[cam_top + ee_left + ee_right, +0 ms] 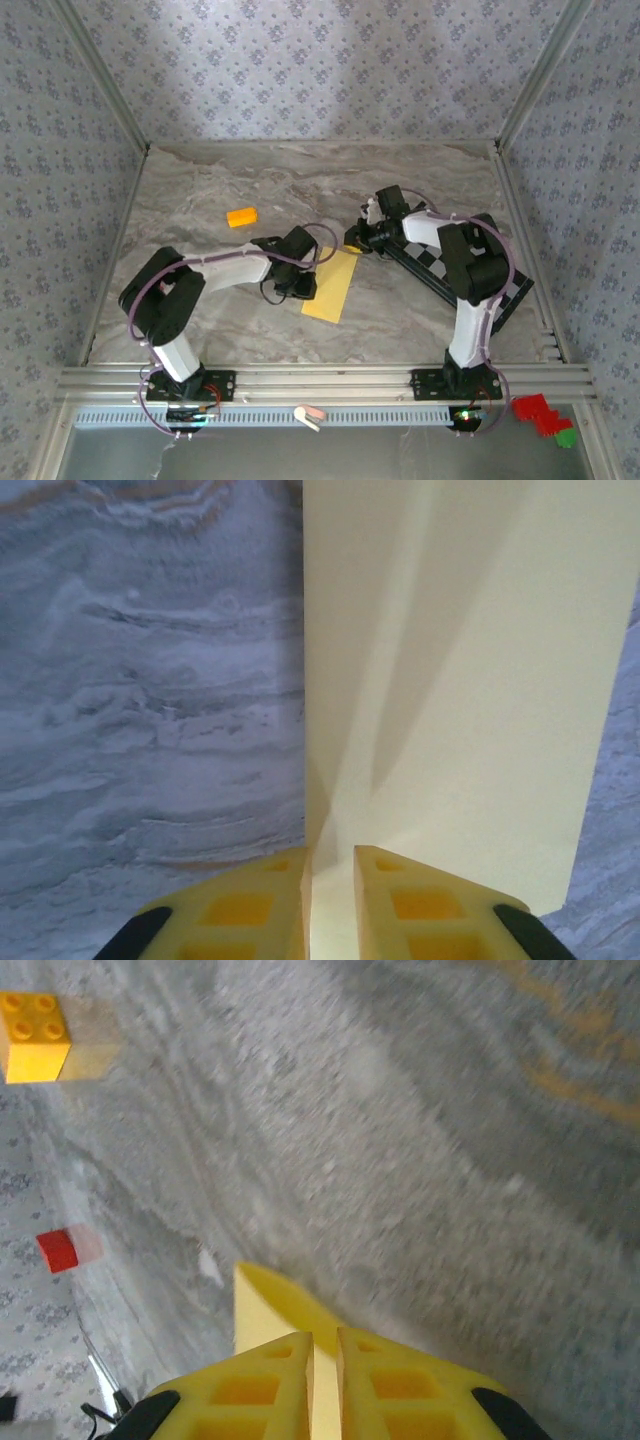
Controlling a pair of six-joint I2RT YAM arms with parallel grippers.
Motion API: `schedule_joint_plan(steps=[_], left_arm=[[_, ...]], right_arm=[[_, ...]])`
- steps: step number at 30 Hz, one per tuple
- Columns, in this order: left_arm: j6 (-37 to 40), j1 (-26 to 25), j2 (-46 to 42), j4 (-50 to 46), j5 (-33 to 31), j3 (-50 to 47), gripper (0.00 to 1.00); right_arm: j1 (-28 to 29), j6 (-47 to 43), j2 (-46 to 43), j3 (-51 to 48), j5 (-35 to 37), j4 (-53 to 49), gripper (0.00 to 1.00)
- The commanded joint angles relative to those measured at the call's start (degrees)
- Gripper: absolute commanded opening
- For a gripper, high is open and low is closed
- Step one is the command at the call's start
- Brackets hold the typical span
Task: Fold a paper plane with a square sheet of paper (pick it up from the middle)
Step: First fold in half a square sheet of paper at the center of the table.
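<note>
- Slipping is the main risk. The square sheet of paper [332, 287], already folded into a long strip, lies on the desk [200, 190] between the two pincers. Each pincer has it only at an edge.
- The right pincer [323, 1360] is closed to a thin slit on a pointed corner that pokes out just past its tips. So small a bite could pull free or tear if that arm lifts or drags.
- The left pincer [330, 875] stands narrow, and pale paper shows in the slit. I cannot tell whether it bites or merely straddles the edge. If it is loose, I judge the sheet would swing about the right pincer's corner and the folds would spring open.
- If the arms pull away from each other, the thin paper would crumple or rip along a crease.
- From above, the long axis runs on a diagonal. One short end is at the right pincer's tips, and the other lies beyond the left pincer, toward the arm bases. The left pincer touches the long edge on its own side.
- From the left wrist, shadows fan away from the left pincer's tips. I see no clear nose yet.
- The orange block [241, 216] sits well apart from the left pincer.
- The checkered board [515, 290] lies behind the right pincer, under its arm. Neither it nor the block is in the way.
</note>
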Motion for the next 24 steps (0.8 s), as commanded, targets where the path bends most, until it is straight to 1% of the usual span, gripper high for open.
schedule_joint_plan(steps=[1, 3, 8, 11, 13, 15, 18, 21, 24], left_arm=[[-0.3, 1.2, -2.8, 0.0, 1.7, -1.4, 0.23], [-0.6, 1.7, -3.6, 1.0, 2.3, -2.2, 0.28], [-1.6, 3.2, -6.1, 2.9, 3.1, -3.7, 0.3], [-2.1, 4.7, -8.4, 3.4, 3.2, -5.1, 0.3], [-2.2, 5.9, -10.0, 3.5, 3.6, -6.4, 0.31], [-2.6, 7.3, -11.7, 4.0, 4.3, -8.0, 0.31], [-3.2, 9.5, -13.6, 5.4, 5.9, -10.4, 0.31], [-3.1, 11.1, -14.4, 6.0, 7.1, -11.4, 0.31], [-2.8, 11.2, -14.5, 5.7, 7.5, -11.3, 0.31]], right_arm=[[-0.1, -1.2, 3.0, 6.1, -2.4, 1.1, 0.17], [0.2, -1.4, 4.7, 8.4, -2.8, 0.8, 0.18], [1.2, -2.2, 7.2, 14.4, -4.3, -1.0, 0.23], [2.6, -3.3, 6.7, 16.3, -4.3, -3.3, 0.24], [3.9, -4.9, 4.4, 15.0, -2.6, -5.3, 0.24], [5.2, -6.3, 0.8, 11.8, -0.4, -6.6, 0.22], [7.8, -6.9, -3.4, 7.3, 1.2, -6.7, 0.19], [10.5, -7.0, -4.1, 5.4, 1.5, -7.3, 0.17], [12.0, -6.1, -3.4, 4.5, 1.9, -5.6, 0.15]])
